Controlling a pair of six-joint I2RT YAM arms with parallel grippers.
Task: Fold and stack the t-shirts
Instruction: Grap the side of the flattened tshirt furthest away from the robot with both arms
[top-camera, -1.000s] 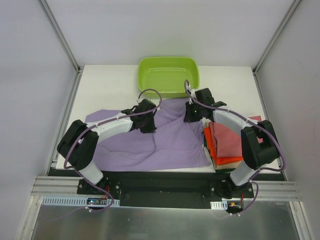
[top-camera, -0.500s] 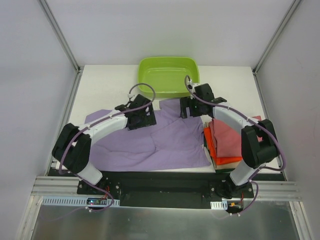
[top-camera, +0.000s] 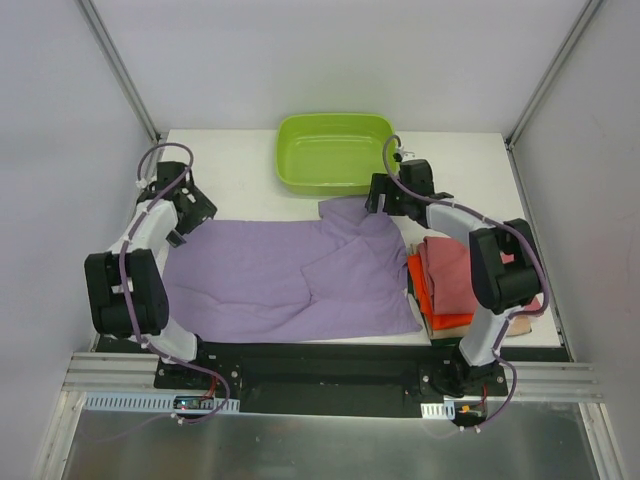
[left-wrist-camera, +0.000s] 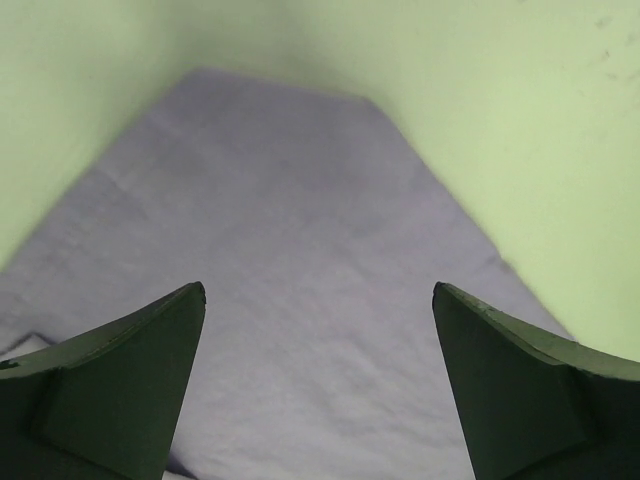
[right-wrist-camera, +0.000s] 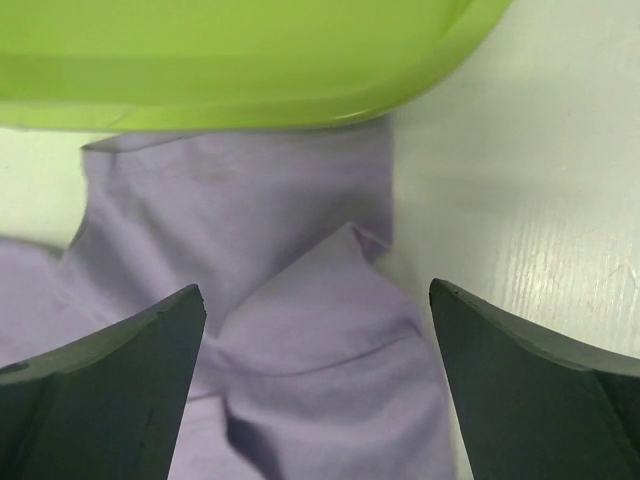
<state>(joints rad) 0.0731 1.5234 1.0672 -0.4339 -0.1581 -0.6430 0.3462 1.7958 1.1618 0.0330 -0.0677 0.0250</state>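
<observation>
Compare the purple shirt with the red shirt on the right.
The purple shirt lies spread out and rumpled; the red shirt is folded small. The purple shirt rests on the table itself; the red shirt tops an orange shirt. Both are plain, single-coloured cloth.

Black-jointed white arms (top-camera: 455, 215) carry looping purple cables (top-camera: 160, 152).

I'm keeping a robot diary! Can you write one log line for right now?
left gripper: open, over lilac t-shirt, left end | right gripper: open, over its far corner by green tub | folded stack: at right
</observation>
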